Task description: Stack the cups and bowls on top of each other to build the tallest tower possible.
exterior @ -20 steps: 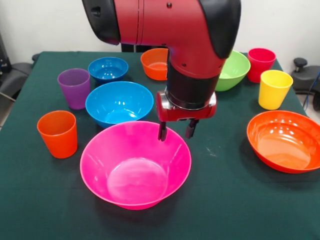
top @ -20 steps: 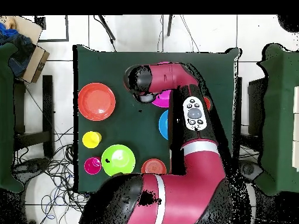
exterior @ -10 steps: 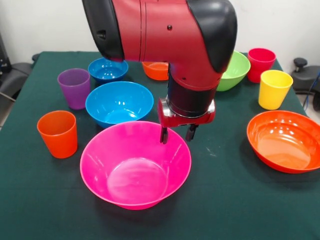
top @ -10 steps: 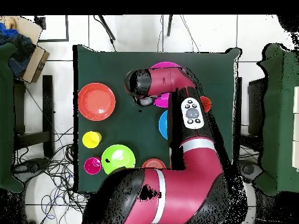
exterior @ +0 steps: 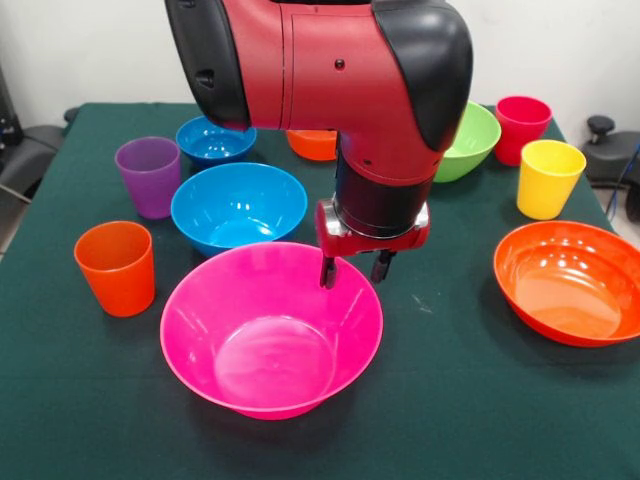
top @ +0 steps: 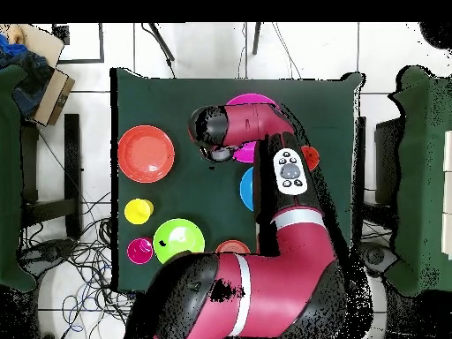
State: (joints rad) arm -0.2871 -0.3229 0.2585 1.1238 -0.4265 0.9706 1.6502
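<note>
Large pink bowl (exterior: 271,330) upright near the table's (exterior: 470,420) front edge, a little left of centre, empty. Gripper (exterior: 354,270) poised at the pink bowl's far right rim, jaws fully open and holding nothing, one fingertip (exterior: 327,273) just inside the rim, the other just outside it. Big orange bowl (exterior: 570,282) at the right edge, well apart from the pink one. Orange cup (exterior: 117,268) upright toward the left edge, level with the pink bowl's far rim. Medium blue bowl (exterior: 238,207) just behind the pink bowl, rims close; touching or not, cannot tell. Purple cup (exterior: 149,176) upright to the left of that blue bowl. Yellow cup (exterior: 548,178) upright beyond the big orange bowl, near the right edge. Small blue bowl (exterior: 213,140) farther back on the left, partly behind the red and black arm (exterior: 330,70). Small orange bowl (exterior: 314,144) toward the far edge, mostly hidden by the arm. Green bowl (exterior: 468,140) to the right of the arm, with the red cup (exterior: 521,127) just beside it near the far right corner. In the overhead view, arm covering most of the pink bowl (top: 251,103).
</note>
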